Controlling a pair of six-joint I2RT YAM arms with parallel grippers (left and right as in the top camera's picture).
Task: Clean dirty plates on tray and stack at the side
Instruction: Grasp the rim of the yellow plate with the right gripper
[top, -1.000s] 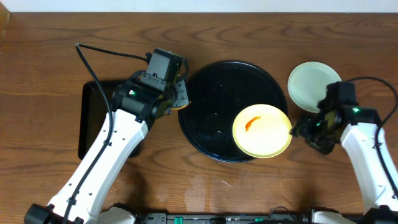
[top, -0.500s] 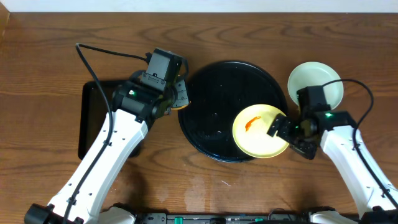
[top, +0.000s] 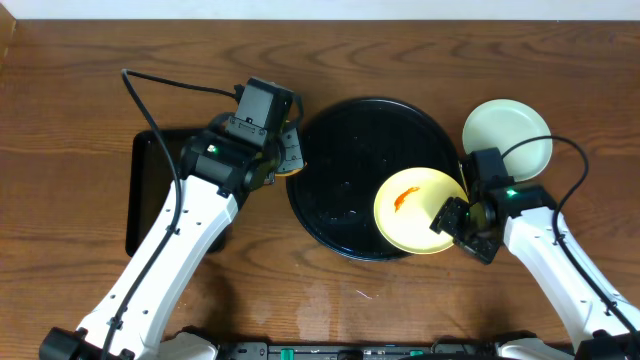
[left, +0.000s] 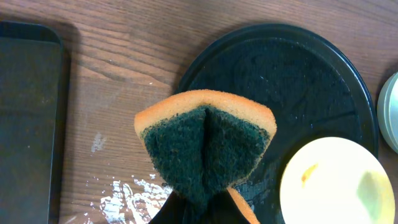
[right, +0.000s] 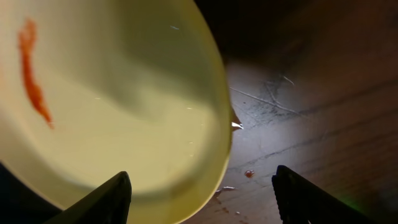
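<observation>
Pale yellow round plate (top: 415, 212) with an orange smear (top: 403, 199), lying in the lower right part of the large round glossy black tray (top: 350, 150), its right edge at the tray's rim. The right gripper (top: 453, 216) stands at that edge with its fingers (right: 106, 202) spread apart and the plate's rim between them. A pale, clean-looking round plate (top: 507, 138) rests on the brown wooden table (top: 80, 90) just right of the tray. At the tray's left rim, the left gripper (top: 288, 152) pinches a folded orange sponge with a dark green scouring face (left: 205, 140). A smaller black rectangular tray (top: 150, 190) lies farther left.
</observation>
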